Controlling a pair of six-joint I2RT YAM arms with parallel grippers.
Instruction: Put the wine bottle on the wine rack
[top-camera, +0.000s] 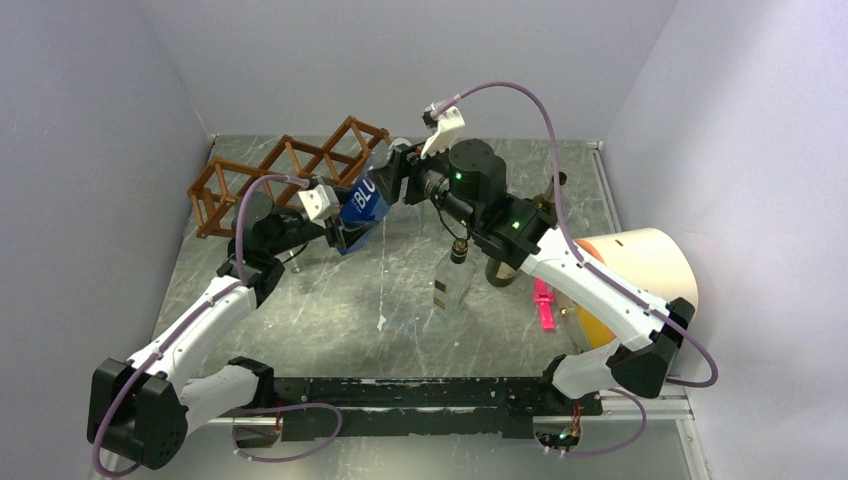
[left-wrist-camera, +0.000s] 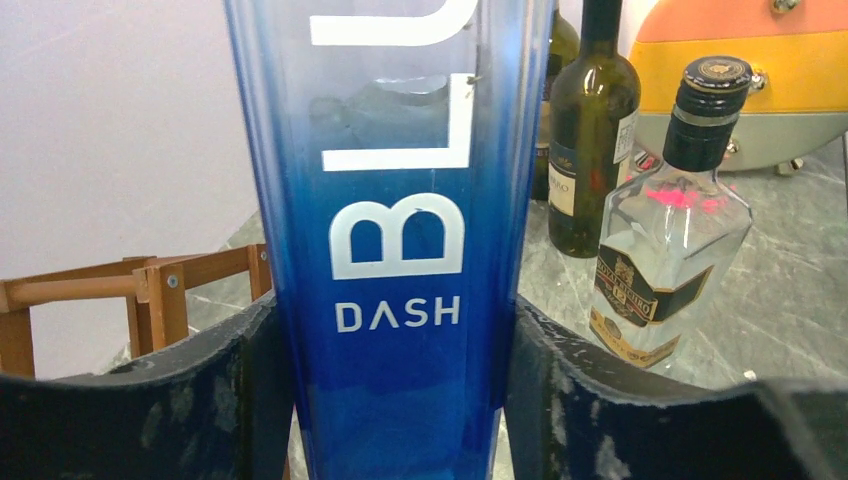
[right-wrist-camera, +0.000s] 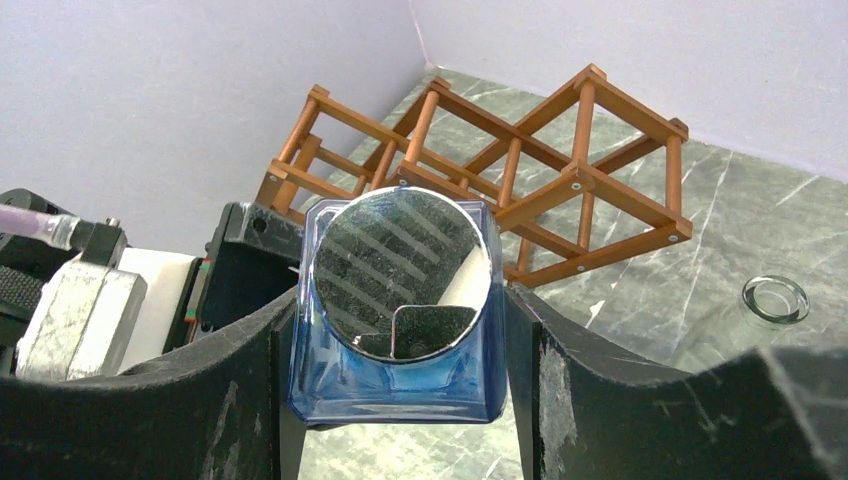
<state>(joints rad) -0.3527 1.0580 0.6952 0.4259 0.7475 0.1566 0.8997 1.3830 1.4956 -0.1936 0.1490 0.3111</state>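
Top external view: your left gripper (left-wrist-camera: 405, 400) and right gripper (right-wrist-camera: 395, 380) both clamp the blue square glass bottle (top-camera: 362, 205), tilted, beside the right end of the reddish-brown wooden lattice rack (right-wrist-camera: 578, 180).

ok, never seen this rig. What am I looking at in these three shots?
It is two robot arms bolted at the near edge of a table, each ending in a two-finger gripper. The wide shot comes from a fixed camera above and behind them. The other two come from cameras on the wrists, looking along their own fingers. The left gripper and the right gripper both clamp one blue bottle, close to the wooden wine rack. Standing on the table are a clear bottle and a dark green bottle. A pink item and a cream and orange object sit at the right.
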